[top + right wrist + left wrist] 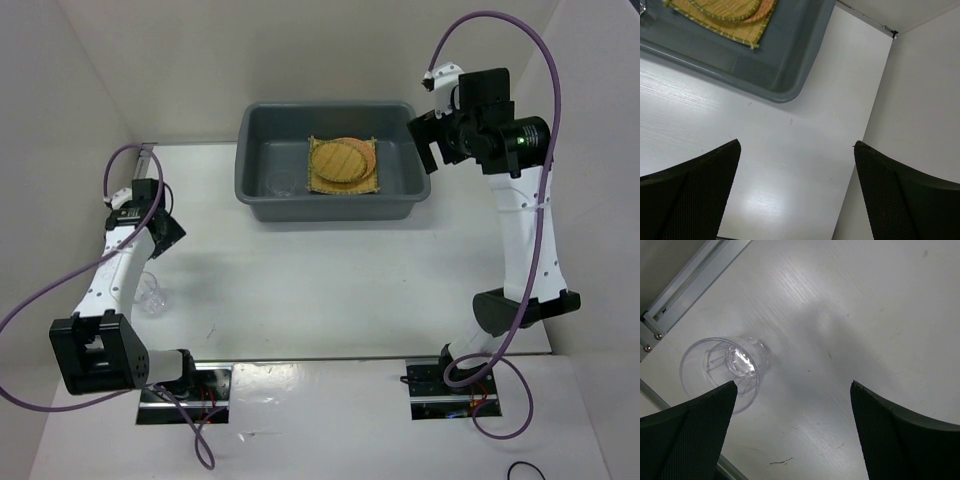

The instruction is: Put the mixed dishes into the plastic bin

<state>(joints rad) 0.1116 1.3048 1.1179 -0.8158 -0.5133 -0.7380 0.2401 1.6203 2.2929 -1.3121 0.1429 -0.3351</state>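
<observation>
Presently left tool point(792, 385) wide open, empty, near glass cup point(725, 372).

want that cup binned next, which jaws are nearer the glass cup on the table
Left. The left jaws are open just above the glass cup, which sits beside one tip. The right jaws are open far off, at the plastic bin's right end.

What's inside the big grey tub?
A square yellow mat carrying two round discs, the tan disc overlapping the orange disc. A faint clear cup sits beside it. The mat hides the tub floor beneath.
</observation>
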